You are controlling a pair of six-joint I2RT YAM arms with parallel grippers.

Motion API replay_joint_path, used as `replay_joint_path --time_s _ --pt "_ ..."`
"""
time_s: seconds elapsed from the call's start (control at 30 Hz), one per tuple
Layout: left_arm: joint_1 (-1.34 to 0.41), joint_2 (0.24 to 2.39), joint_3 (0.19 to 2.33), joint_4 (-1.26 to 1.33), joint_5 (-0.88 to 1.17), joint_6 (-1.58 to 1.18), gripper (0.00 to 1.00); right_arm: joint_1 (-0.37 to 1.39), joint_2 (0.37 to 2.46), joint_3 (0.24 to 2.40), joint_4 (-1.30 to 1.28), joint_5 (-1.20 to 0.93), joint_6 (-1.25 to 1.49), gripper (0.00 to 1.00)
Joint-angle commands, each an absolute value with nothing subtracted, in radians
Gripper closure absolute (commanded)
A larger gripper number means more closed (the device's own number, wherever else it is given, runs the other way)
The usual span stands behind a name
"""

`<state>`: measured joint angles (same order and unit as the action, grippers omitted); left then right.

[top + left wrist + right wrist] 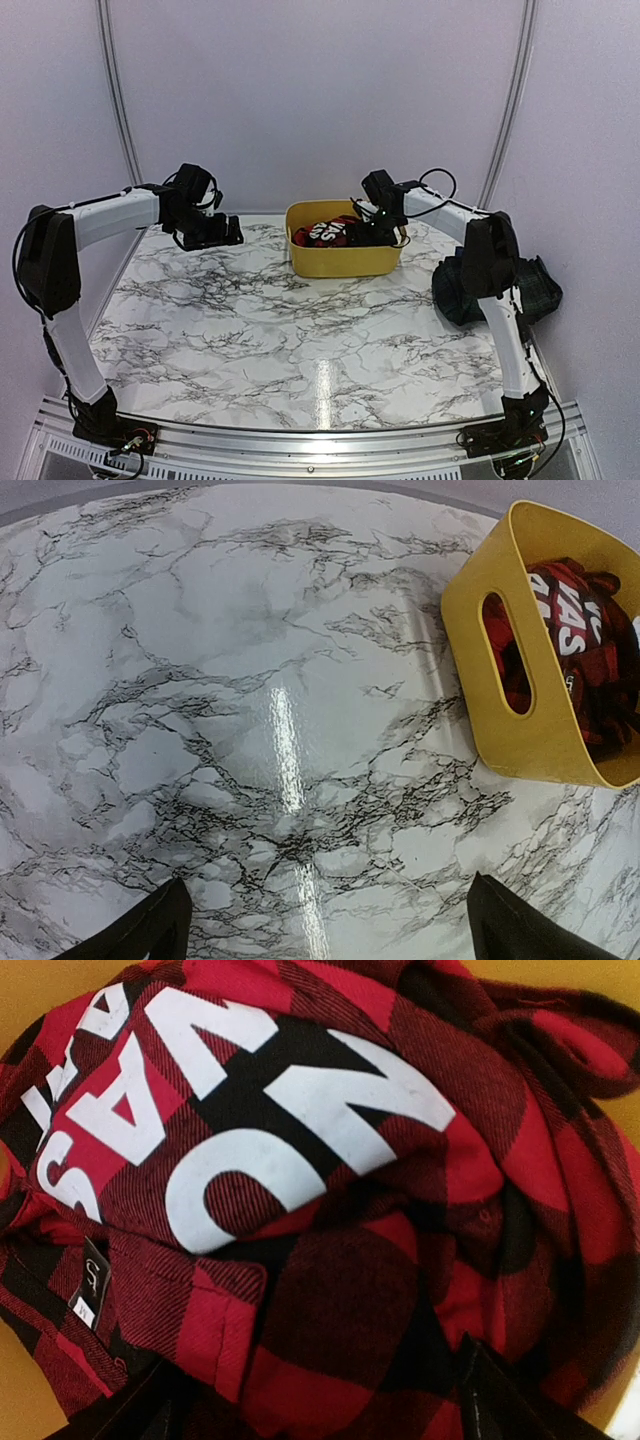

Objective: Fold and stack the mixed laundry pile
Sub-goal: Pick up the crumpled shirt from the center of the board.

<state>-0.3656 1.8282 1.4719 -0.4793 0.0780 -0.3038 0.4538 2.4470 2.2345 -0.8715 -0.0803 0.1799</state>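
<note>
A white marble-patterned table (300, 330) with dark veins fills most of the overhead view. Two white and black robot arms rise from its near edge, the left arm (100, 215) bending in from the left side and the right arm (490, 260) from the right.

A heap of dark garments (540, 290) sits at the table's right edge, partly hidden behind the right arm; its pattern is too dim to make out.

A yellow plastic tub (345, 262) with a slot handle stands at the far middle of the table. Inside it lies a crumpled red-and-black checked garment (325, 232) printed with large white lettering (300, 1110).

The right gripper (375, 235) reaches down into the tub. In its wrist view the two dark fingers (500, 1400) stand wide apart just above the checked cloth, with nothing pinched between them; whether the tips touch the fabric cannot be told.

The left gripper (225, 230) hovers above bare table left of the tub, well apart from it, its jaws spread fully and holding nothing.

A small black size tag (90, 1290) shows at the garment's edge.
</note>
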Motion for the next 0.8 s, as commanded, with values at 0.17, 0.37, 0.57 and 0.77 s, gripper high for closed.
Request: replay_joint_path --time_s 0.17,0.37,0.57,0.77 --pt "-0.360 1.782 1.427 -0.460 0.092 -0.309 0.01 0.463 2.596 2.328 -0.810 -0.107 0.192 0.14" --pt "-0.350 1.763 1.401 -0.459 0.093 -0.309 0.01 0.465 2.620 2.339 -0.787 -0.168 0.186 0.69" --pt "-0.346 1.762 1.406 -0.457 0.101 -0.311 0.01 0.465 2.474 2.397 -0.647 -0.222 0.221 1.00" --pt "-0.345 1.763 1.414 -0.448 0.113 -0.326 0.01 0.460 2.262 2.361 -0.414 -0.222 0.269 1.00"
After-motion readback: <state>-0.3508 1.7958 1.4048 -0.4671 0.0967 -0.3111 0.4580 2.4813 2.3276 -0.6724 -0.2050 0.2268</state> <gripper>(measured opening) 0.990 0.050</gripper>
